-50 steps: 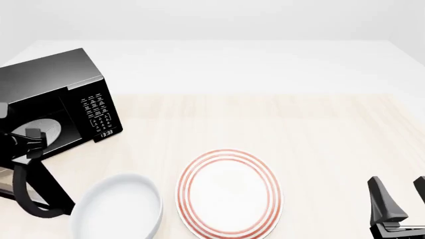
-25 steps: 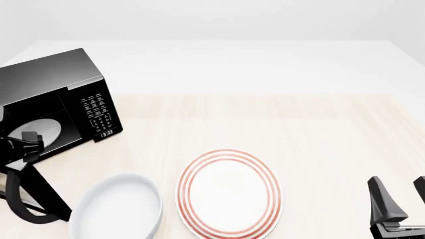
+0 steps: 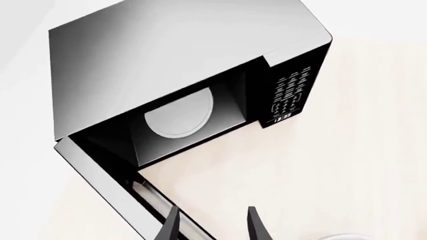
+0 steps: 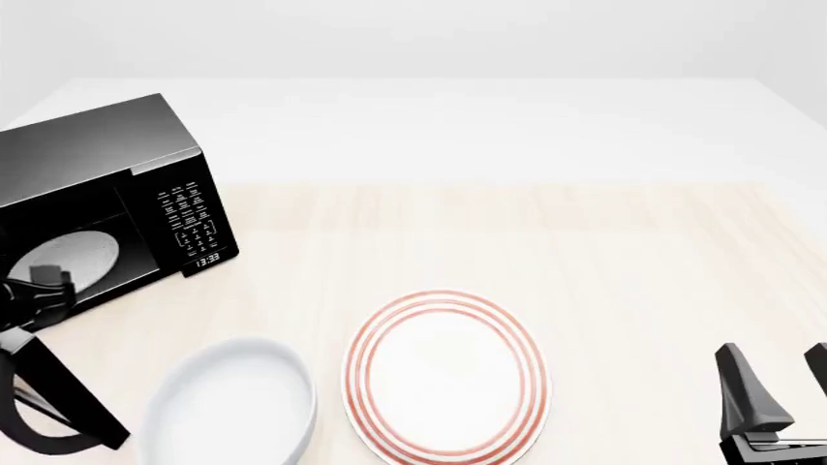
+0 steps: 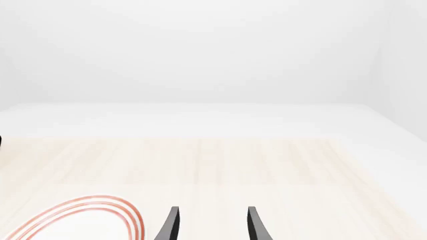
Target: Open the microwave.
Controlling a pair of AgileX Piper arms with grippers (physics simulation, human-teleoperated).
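A glossy black microwave (image 4: pixel 110 184) sits at the far left of the pale wooden table (image 4: pixel 543 242), its door (image 3: pixel 110 192) swung wide and cut off by the frame edge, showing a round white turntable (image 3: pixel 180 112) inside. Its display reads 13:33; the white keypad marks are too small to read. Near the door the left hand (image 3: pixel 210 227) is spread and empty, as is the right hand (image 5: pixel 210 225), well apart from the microwave; only the fingertips of both show.

A pale wood-grain table (image 4: pixel 543 232) fills the foreground, its far part turning plain white (the seam runs straight across). Behind it rises a bare, evenly lit off-white wall (image 5: pixel 213 50), without visible windows or fixtures.
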